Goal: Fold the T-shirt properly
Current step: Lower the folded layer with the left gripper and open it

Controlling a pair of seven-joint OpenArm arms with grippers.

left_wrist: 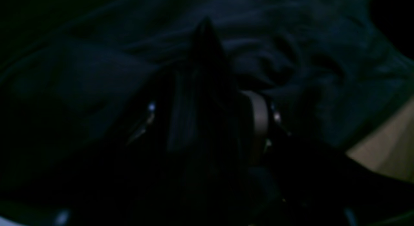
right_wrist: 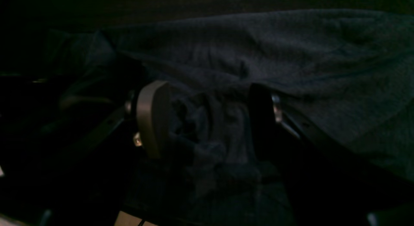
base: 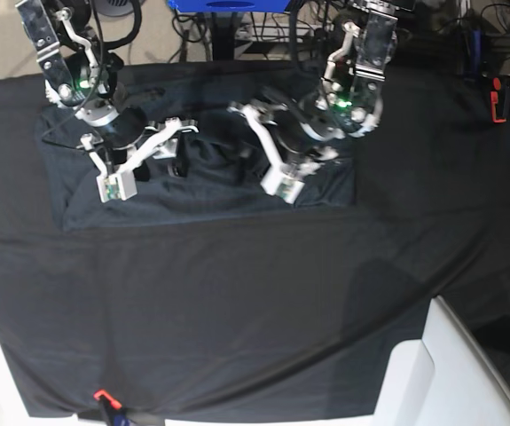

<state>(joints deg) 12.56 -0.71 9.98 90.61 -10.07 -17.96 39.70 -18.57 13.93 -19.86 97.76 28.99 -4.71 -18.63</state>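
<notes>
Base view: the T-shirt (base: 210, 191) lies spread in a rough rectangle on the far half of the desk (base: 255, 302), over a black tablecloth (base: 237, 337), with both arms bent over its upper edge. Right wrist view: the right pincer (right_wrist: 207, 119) stands apart, a bunched fold of knit between its two pads and not yet pinched. Left wrist view: the left pincer (left_wrist: 226, 99) is low over rumpled cloth; whether it is apart or together cannot be told in the dark. The fabric looks light, limp and easily wrinkled; best taken at hems, shoulder seams or sleeve ends, pinching one layer clear of the tablecloth.
</notes>
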